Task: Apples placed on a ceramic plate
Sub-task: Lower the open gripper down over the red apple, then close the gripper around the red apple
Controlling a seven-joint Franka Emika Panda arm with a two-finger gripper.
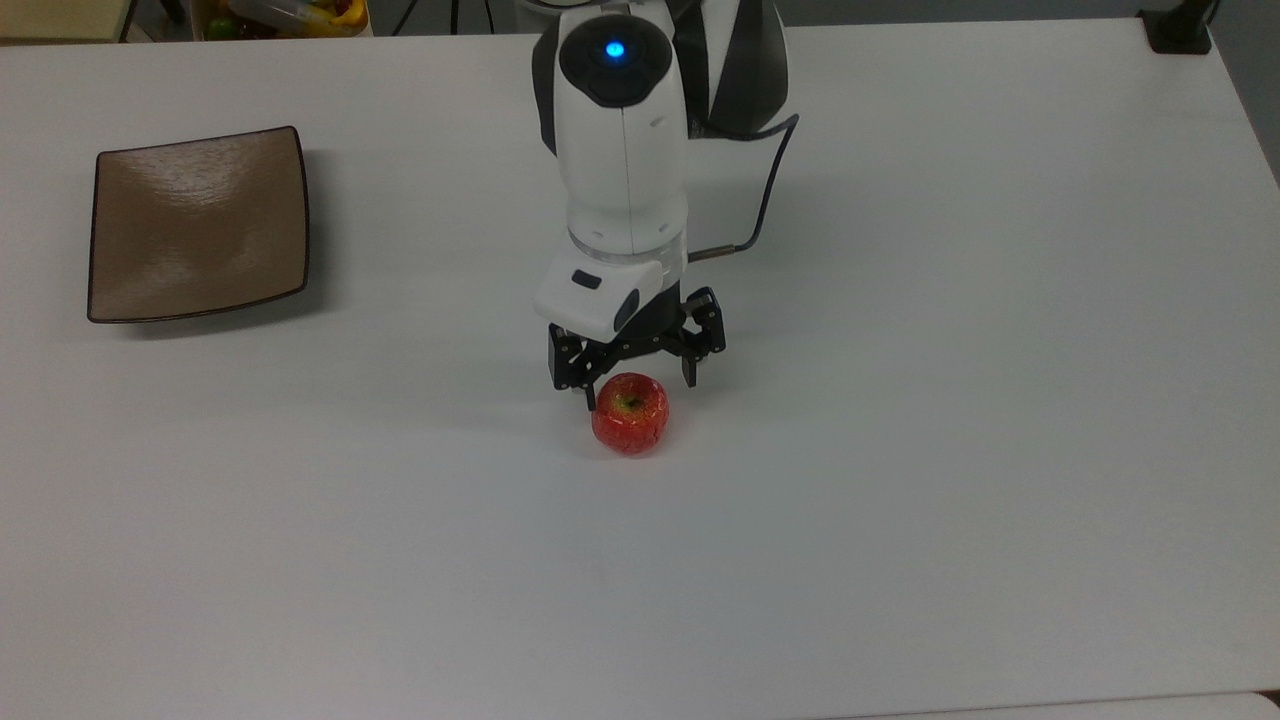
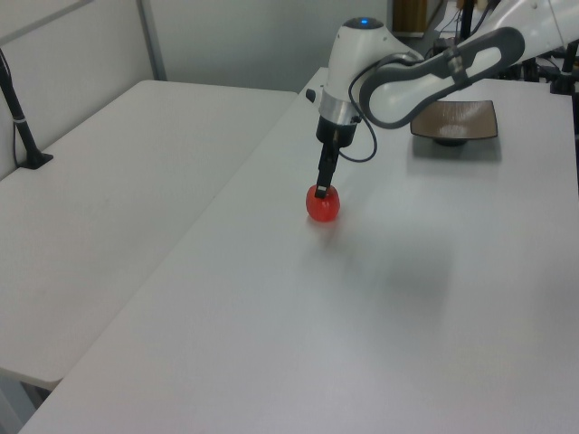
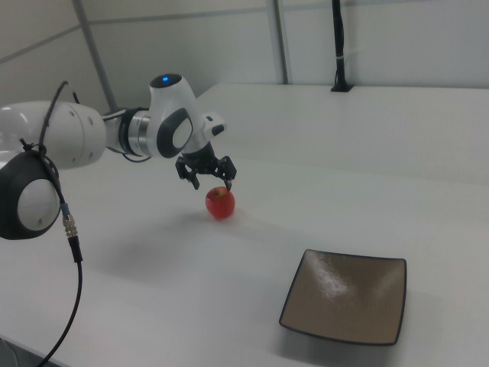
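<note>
Apple sits upright on the white desk, stem up, free of any contact I can confirm. Gripper hangs directly over the apple with its fingers spread wide, one tip to each side of the apple's upper shoulder in the top view; nothing held. In the left view the gripper reaches down to the apple's crown, so it is very low, at or just above the fruit.

Ceramic plate is empty, well apart from the apple, off toward the top view's left and farther from the camera. In the right view the plate lies nearer the camera than the apple.

Risks, as judged:
- The gripper looks set toward the far side of the apple in the top view. If it closes off-centre, the glossy round skin could squirt out and roll across the desk.
- One finger landing on the apple's top during descent would press or nudge it.
- A shallow grip above the widest part may slip on lifting.
- The plate's upturned rim could catch a low carry.
</note>
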